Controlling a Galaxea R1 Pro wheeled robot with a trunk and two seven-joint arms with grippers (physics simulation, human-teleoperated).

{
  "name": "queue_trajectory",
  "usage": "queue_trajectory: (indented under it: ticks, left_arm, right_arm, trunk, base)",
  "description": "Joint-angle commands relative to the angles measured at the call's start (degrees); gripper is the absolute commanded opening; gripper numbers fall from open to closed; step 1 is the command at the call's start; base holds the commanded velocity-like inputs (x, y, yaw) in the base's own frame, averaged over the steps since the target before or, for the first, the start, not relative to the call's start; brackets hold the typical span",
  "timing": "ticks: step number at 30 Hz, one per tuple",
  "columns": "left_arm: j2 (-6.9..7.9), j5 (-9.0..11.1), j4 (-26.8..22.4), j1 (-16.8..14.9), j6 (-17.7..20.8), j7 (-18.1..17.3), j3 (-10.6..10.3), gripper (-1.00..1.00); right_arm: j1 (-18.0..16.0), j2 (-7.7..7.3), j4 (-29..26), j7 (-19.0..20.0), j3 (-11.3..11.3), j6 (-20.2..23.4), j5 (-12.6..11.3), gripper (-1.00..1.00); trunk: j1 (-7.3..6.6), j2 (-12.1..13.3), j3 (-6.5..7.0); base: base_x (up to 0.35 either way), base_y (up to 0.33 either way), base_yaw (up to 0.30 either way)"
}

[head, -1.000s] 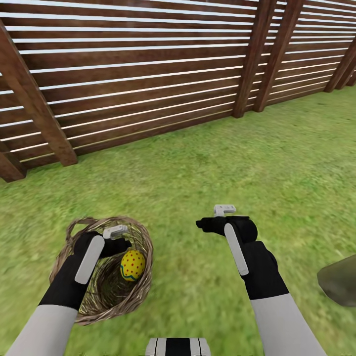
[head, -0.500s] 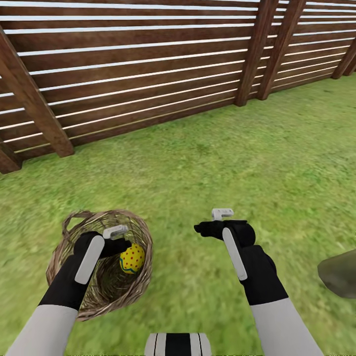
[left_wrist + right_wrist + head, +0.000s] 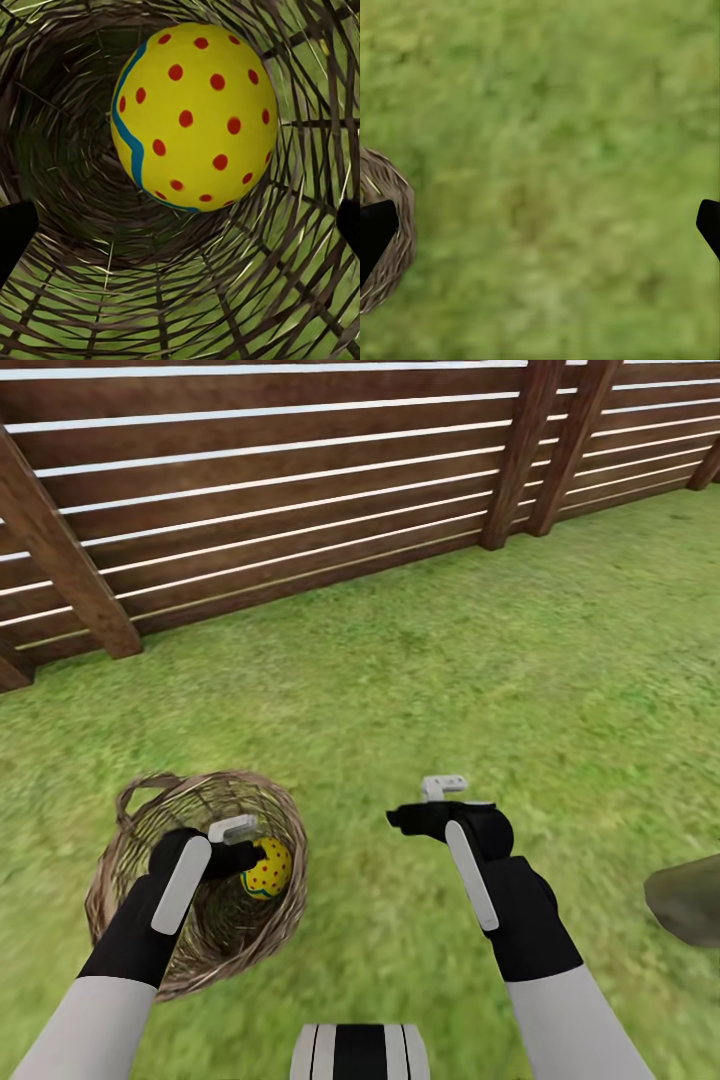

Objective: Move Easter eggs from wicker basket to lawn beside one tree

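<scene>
The wicker basket (image 3: 120, 860) lies on the lawn (image 3: 420, 660) at the lower left, its mouth turned toward me. One yellow Easter egg (image 3: 270, 868) with red dots and a blue zigzag band rests against the basket's inner wall. My left gripper (image 3: 250, 854) reaches inside the basket, open, its tips just short of the egg. In the left wrist view the egg (image 3: 195, 116) sits ahead of the spread fingers (image 3: 15, 232), framed by the basket weave (image 3: 67, 150). My right gripper (image 3: 395, 820) hovers open over bare grass beside the basket.
A brown slatted fence (image 3: 300, 490) with slanted posts closes the garden's far side. A grey-green mottled shape (image 3: 688, 905) juts in at the right edge. The right wrist view has the basket rim (image 3: 394, 225) at one side and grass (image 3: 555, 150) elsewhere.
The whole view has shifted, with the fence sliding up and right. The egg now lies closer to my left fingertips. The basket has moved slightly left relative to my arm.
</scene>
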Motion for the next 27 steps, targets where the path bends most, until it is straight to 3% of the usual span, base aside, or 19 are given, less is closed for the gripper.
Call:
queue_trajectory:
  ticks: [1,11,27]
  left_arm:
    - [0.05,0.58,-0.05,-0.03,0.09,0.6,-0.13,1.0]
    - [0.1,0.51,0.03,-0.04,0.09,0.6,-0.09,1.0]
    - [1.49,0.16,-0.46,-0.87,-1.32,0.54,-0.13,1.0]
  right_arm:
    - [-0.03,0.0,-0.1,-0.6,0.05,0.19,-0.62,1.0]
    - [-0.03,-0.19,-0.65,-0.54,0.1,0.19,-0.64,1.0]
    - [-0.03,0.03,-1.96,-0.5,0.57,0.19,-0.65,1.0]
  trunk:
    - [0.01,-0.03,-0.27]
    - [0.27,-0.17,-2.48]
    - [0.68,-0.38,-6.03]
  base:
    - [0.0,0.0,0.0]
    - [0.0,0.0,0.0]
    - [0.0,0.0,0.0]
